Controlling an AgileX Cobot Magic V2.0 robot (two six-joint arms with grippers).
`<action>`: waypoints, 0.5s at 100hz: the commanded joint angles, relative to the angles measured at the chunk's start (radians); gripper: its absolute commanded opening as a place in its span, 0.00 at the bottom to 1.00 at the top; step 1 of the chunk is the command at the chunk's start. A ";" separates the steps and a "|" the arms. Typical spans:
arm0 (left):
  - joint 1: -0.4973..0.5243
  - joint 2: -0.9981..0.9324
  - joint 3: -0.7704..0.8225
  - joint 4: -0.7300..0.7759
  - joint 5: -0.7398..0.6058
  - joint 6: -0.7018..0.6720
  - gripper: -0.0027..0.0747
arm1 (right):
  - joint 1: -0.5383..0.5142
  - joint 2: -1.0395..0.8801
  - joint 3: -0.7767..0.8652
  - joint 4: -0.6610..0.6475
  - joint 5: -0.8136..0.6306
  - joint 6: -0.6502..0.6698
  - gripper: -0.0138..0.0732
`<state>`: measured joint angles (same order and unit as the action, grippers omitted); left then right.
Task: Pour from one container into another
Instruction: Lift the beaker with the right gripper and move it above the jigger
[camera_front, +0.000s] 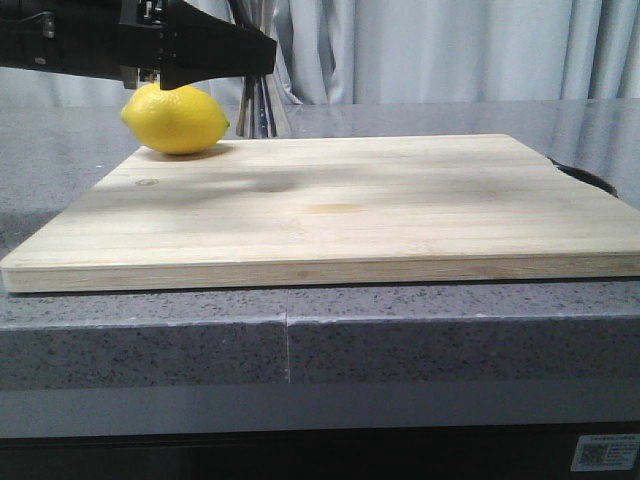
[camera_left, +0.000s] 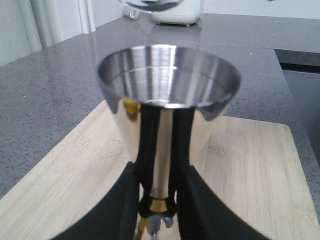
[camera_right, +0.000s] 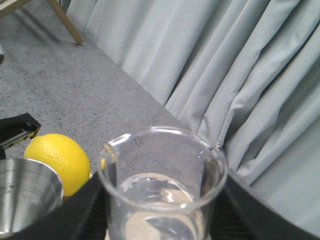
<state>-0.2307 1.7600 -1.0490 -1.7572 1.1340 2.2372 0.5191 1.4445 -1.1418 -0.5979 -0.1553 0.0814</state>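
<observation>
My left gripper (camera_left: 159, 196) is shut on the narrow gold-banded waist of the shiny steel jigger (camera_left: 167, 85) and holds it upright over the back left of the wooden board (camera_left: 250, 170). In the front view the jigger (camera_front: 262, 108) shows to the right of the lemon, under the black left arm, with the left gripper (camera_front: 255, 52) at its side. My right gripper (camera_right: 162, 217) is shut on the clear glass beaker (camera_right: 162, 170), which holds clear liquid. Beside it, lower down, is the jigger's open cup (camera_right: 25, 200). The right gripper and the beaker are out of the front view.
A yellow lemon (camera_front: 175, 118) lies on the board's back left corner (camera_front: 330, 205), close to the jigger. The grey stone counter (camera_front: 420, 340) surrounds the board. A dark recess (camera_front: 590, 180) lies past its right edge. A white appliance (camera_left: 177, 12) and curtains (camera_right: 225, 75) stand behind.
</observation>
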 joint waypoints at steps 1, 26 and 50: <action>-0.009 -0.041 -0.028 -0.067 0.070 -0.010 0.11 | 0.000 -0.049 -0.038 -0.023 -0.061 -0.003 0.41; -0.009 -0.041 -0.028 -0.067 0.070 -0.010 0.11 | 0.000 -0.051 -0.038 -0.067 -0.061 -0.003 0.41; -0.009 -0.041 -0.028 -0.067 0.070 -0.010 0.11 | 0.000 -0.051 -0.038 -0.090 -0.061 -0.003 0.41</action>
<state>-0.2307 1.7600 -1.0490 -1.7572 1.1340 2.2372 0.5191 1.4408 -1.1418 -0.6790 -0.1521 0.0814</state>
